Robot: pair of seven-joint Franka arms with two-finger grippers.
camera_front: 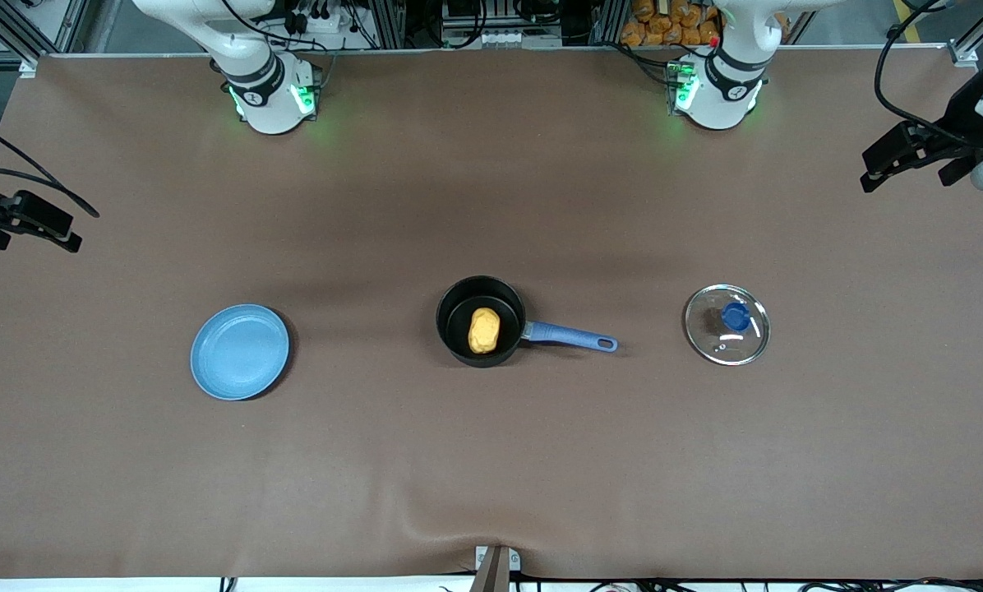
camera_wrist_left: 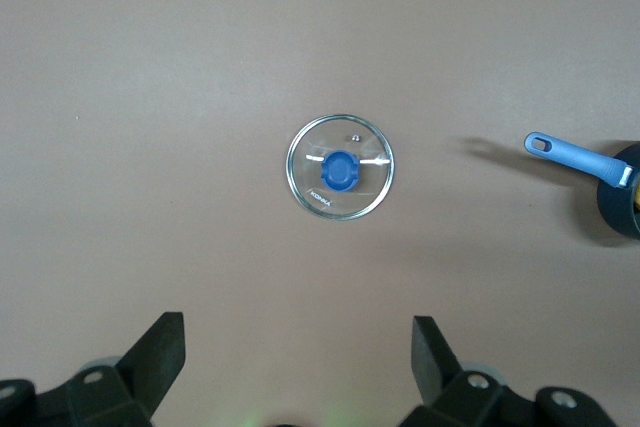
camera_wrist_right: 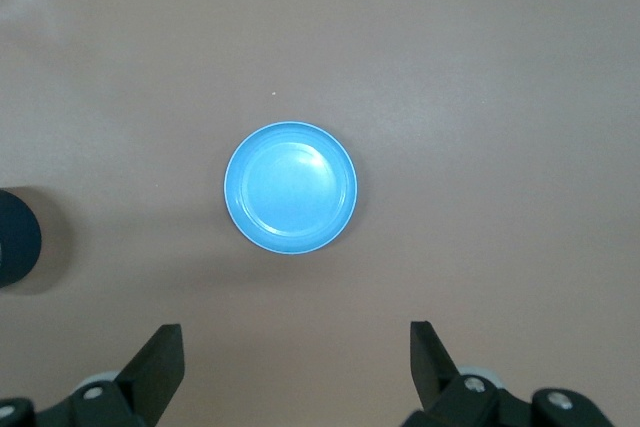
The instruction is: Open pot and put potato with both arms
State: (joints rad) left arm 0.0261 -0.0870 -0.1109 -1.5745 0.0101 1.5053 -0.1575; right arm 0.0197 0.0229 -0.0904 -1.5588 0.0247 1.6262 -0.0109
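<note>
The black pot [camera_front: 459, 316] stands open at the middle of the table, its blue handle [camera_front: 569, 335] pointing toward the left arm's end. The yellow-orange potato [camera_front: 483, 330] lies inside it. The glass lid [camera_front: 726, 324] with its blue knob lies flat on the table toward the left arm's end, apart from the pot; it also shows in the left wrist view [camera_wrist_left: 340, 167]. My left gripper [camera_wrist_left: 298, 332] is open and empty, high above the table by the lid. My right gripper [camera_wrist_right: 297, 342] is open and empty, high above the table by the plate.
A flat light-blue plate [camera_front: 239, 351] lies empty toward the right arm's end, and shows in the right wrist view [camera_wrist_right: 290, 187]. The brown table top has a small metal bracket at the edge nearest the front camera [camera_front: 459, 526].
</note>
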